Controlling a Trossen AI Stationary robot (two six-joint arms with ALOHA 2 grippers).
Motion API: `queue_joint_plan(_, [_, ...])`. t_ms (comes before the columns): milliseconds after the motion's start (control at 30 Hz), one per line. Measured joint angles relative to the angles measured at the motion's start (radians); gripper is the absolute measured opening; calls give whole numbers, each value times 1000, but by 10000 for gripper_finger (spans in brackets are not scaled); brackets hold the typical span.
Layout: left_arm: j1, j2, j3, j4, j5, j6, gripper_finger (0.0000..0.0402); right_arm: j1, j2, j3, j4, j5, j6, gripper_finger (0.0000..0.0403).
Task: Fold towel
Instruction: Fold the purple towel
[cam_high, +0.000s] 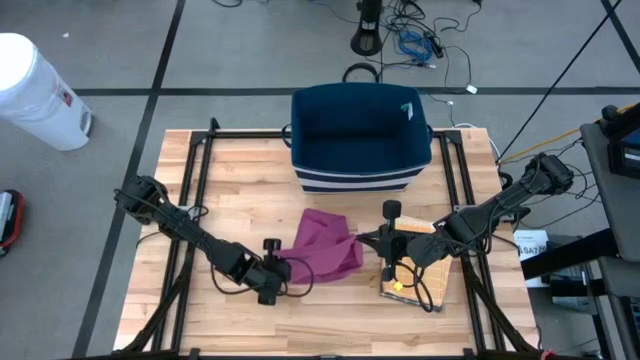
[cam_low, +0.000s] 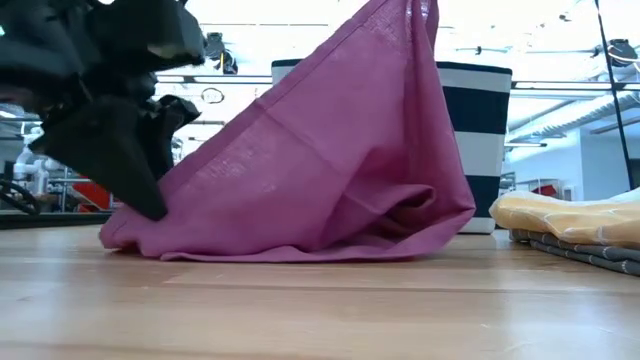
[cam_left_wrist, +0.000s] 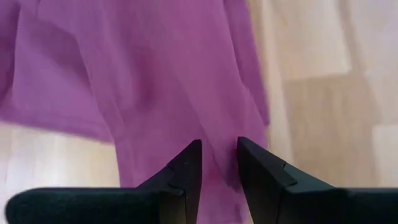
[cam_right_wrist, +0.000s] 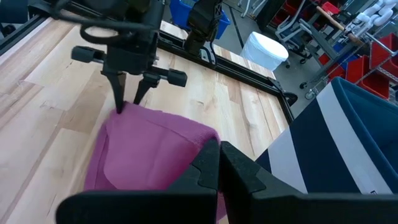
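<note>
The purple towel (cam_high: 325, 245) lies on the table (cam_high: 230, 180) just in front of the navy basket (cam_high: 360, 135). The left pincer (cam_high: 276, 268) is still part open around its corner farthest from the basket; the right pincer (cam_high: 362, 238), fingers together, pinches the opposite edge and lifts it.

The left gripper (cam_left_wrist: 219, 163) is around the edge of the purple towel (cam_left_wrist: 143, 74) (jaws still part open) over the wooden table (cam_left_wrist: 323, 93).

Apart from a few characters on a white label to the right of the table, no text, label, brand, number or sign can be read on anything here.
</note>
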Motion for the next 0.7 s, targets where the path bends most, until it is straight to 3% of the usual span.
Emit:
queue_joint_plan(233, [-10, 0, -1, -13, -14, 19, 100, 0, 0, 0, 0, 0, 0, 0])
queue_joint_plan(467, [1, 0, -1, 4, -39, 68, 39, 0, 0, 0, 3, 5, 0, 0])
queue_joint_plan(700, [19, 0, -1, -13, 46, 71, 13, 0, 0, 2, 4, 5, -3, 0])
